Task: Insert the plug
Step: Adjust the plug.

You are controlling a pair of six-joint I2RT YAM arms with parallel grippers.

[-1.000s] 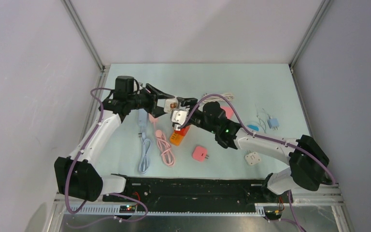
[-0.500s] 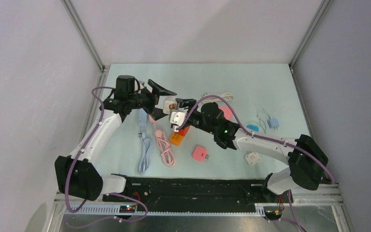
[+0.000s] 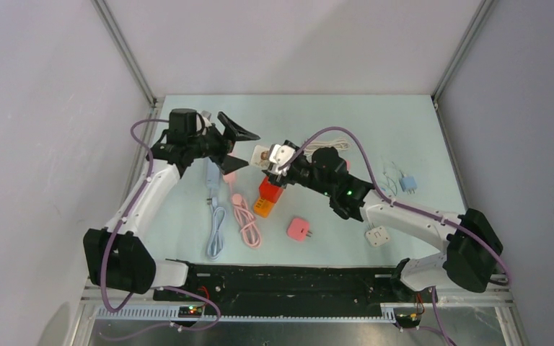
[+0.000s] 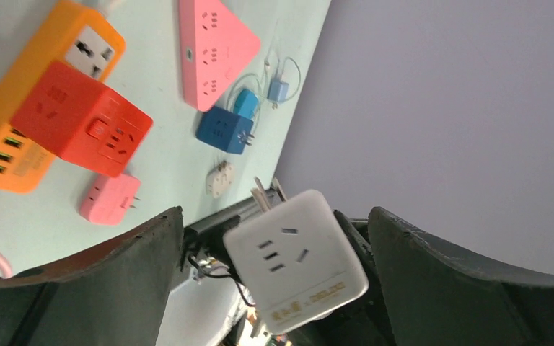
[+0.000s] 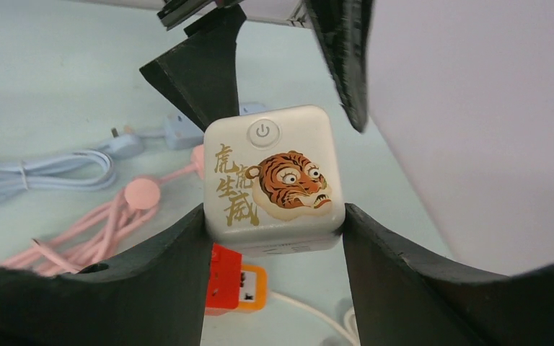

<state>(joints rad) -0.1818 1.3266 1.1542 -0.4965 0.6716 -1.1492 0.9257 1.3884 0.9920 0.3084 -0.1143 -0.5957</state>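
The right end effector [image 5: 274, 216] clamps the white tiger-printed plug [image 5: 274, 166], raised above the counter [image 3: 404, 130] near the red adapter [image 3: 270, 191]. The left end effector [image 3: 249, 148] gapes wide just beside it, apparently not touching.

We are seeing the white tiger-faced cube plug [image 3: 274, 156] lifted above the middle of the counter [image 3: 310, 115], just beyond the orange power strip [image 3: 262, 209].

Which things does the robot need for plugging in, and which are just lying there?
For the job: white tiger plug, held in the right gripper; orange power strip, probably its socket.

Just lying about: pink cable, blue cable, small pink plug, pink triangle strip, small white adapter.
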